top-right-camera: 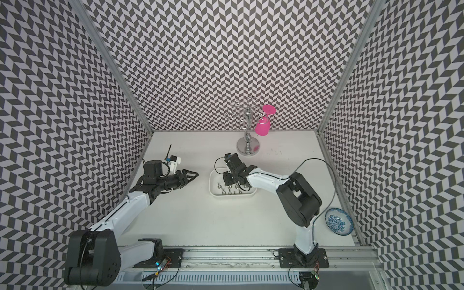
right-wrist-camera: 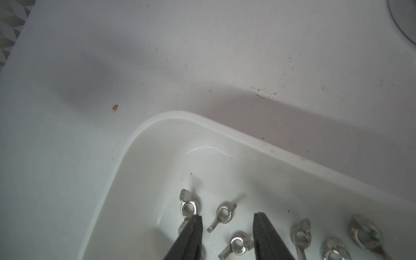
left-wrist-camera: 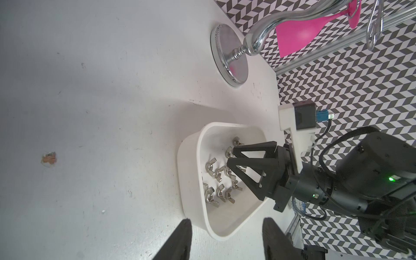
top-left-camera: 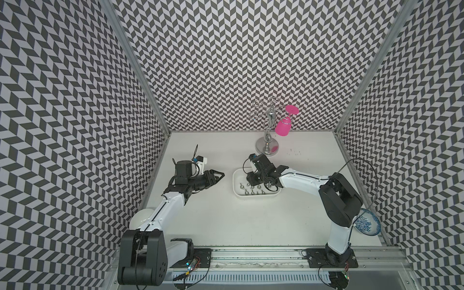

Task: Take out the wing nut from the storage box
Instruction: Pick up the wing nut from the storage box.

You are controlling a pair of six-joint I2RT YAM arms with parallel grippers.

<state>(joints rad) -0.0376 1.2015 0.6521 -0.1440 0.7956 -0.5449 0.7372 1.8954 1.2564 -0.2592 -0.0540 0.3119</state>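
Note:
The storage box [top-left-camera: 236,181] is a shallow white tray at mid-table, also seen in the left wrist view [left-wrist-camera: 191,180]. Several silver wing nuts [top-left-camera: 247,192] lie loose on its floor. My right gripper [right-wrist-camera: 227,216] reaches down inside the box [right-wrist-camera: 135,139] and stands open. One wing nut [right-wrist-camera: 236,245] lies between its fingers and another [right-wrist-camera: 222,213] just past the tips; neither is gripped. From the left wrist view, the right gripper [left-wrist-camera: 231,155] hangs over the cluster of nuts. My left gripper [top-left-camera: 222,174] hovers open and empty to the left of the box.
A chrome glass stand [top-left-camera: 267,147] with a pink glass [top-left-camera: 283,126] hanging on it stands just behind the box. A blue-patterned bowl [top-right-camera: 338,221] sits at the right front. A round white bowl [top-left-camera: 140,217] lies under the left arm.

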